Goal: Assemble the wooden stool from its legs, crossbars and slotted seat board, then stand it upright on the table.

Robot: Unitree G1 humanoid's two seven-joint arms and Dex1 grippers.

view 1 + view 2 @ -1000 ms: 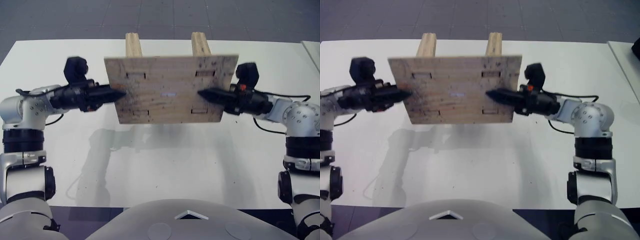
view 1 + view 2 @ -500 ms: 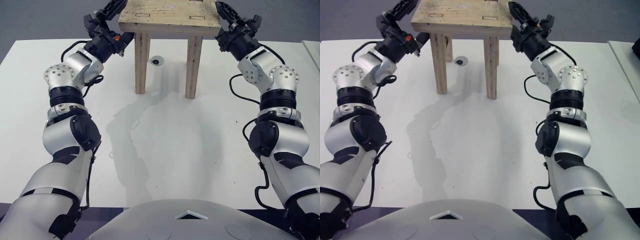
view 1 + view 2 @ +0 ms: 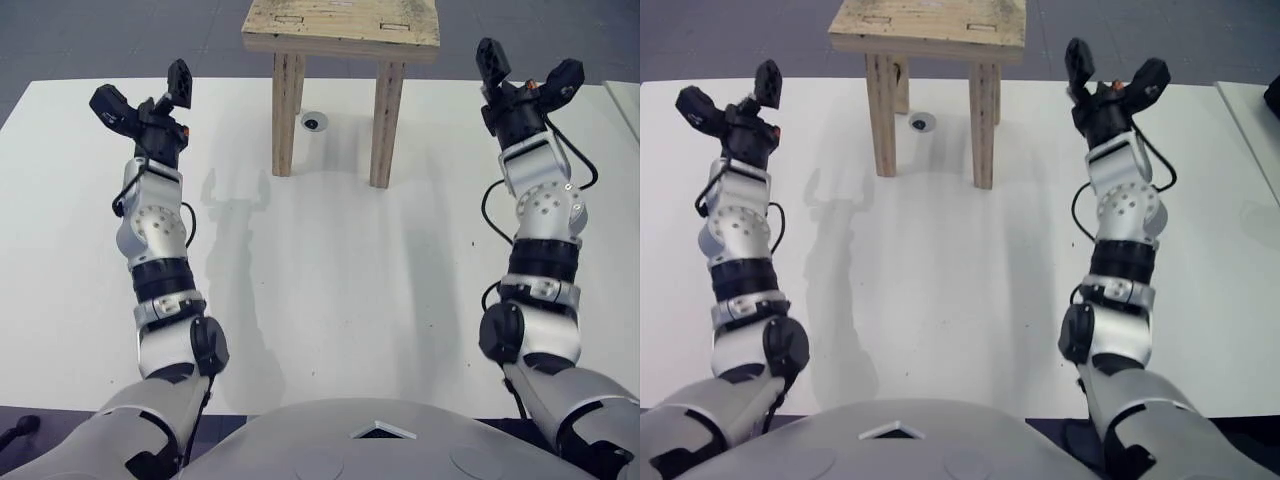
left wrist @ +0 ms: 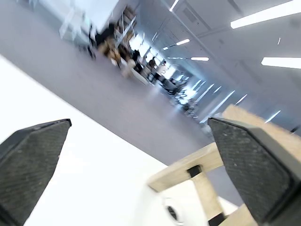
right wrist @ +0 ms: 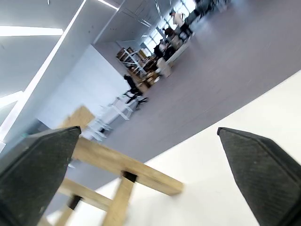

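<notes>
And there the stool point(image 3: 340, 70) stood, upright on the table point(image 3: 330, 300), close to the far edge and about midway along it! The slotted seat board point(image 3: 342, 22) sat on top, level as far as the head views showed, its slots visible near the corners. Two front legs point(image 3: 287, 115) were planted on the white surface, and the back ones were mostly hidden behind them. The wrist views caught a crossbar point(image 5: 127, 170) running between legs under the seat, so the frame looked joined up.

The left gripper point(image 3: 140, 88) hung over the table toward the far left corner, fingers spread wide, holding nothing, well apart from the stool. The right gripper point(image 3: 527, 66) mirrored it toward the far right corner, also spread wide and empty, clear of the wood. Neither one touched the stool.

A small round fitting point(image 3: 314, 122) sat in the table between the front legs, a little farther back.

Judging by this, the job looked as good as done: assembled, standing, free of both arms. What could not be checked was whether all four feet sat flat, or whether each joint was fully seated, because the far legs were too hidden to tell. If anything was left, it was likely only bringing the arms in toward the near edge without brushing the seat's sides.
</notes>
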